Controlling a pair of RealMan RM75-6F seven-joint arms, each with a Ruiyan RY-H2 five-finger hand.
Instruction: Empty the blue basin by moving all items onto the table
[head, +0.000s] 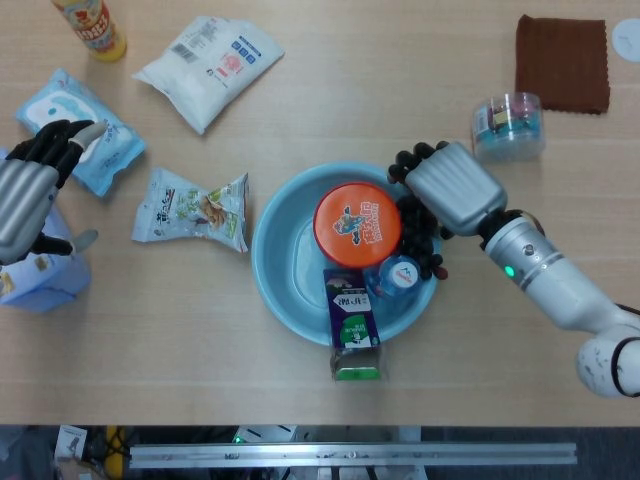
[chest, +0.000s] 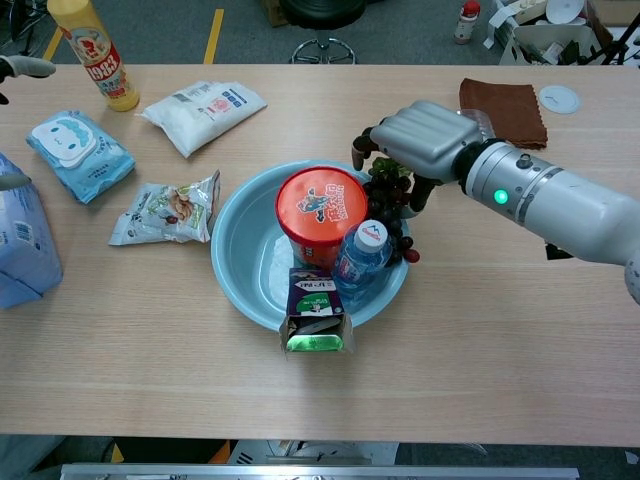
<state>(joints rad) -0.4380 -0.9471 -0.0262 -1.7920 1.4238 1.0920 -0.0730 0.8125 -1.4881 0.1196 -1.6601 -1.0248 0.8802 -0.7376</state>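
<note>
The right hand (head: 447, 185) covers the upper part of the dark plastic grape bunch (chest: 398, 228) at the round blue basin's (head: 283, 210) right rim; whether its curled fingers grip is unclear. The left hand (head: 28, 190), partly cut off, rests spread, holding nothing.

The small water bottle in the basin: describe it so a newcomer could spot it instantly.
Find the blue basin in the middle of the table. Along its right side, below the right hand, a small clear water bottle leans between the orange-lidded tub and the dark grapes. Its see-through body and white cap set it apart from the dark carton beside it.
</note>
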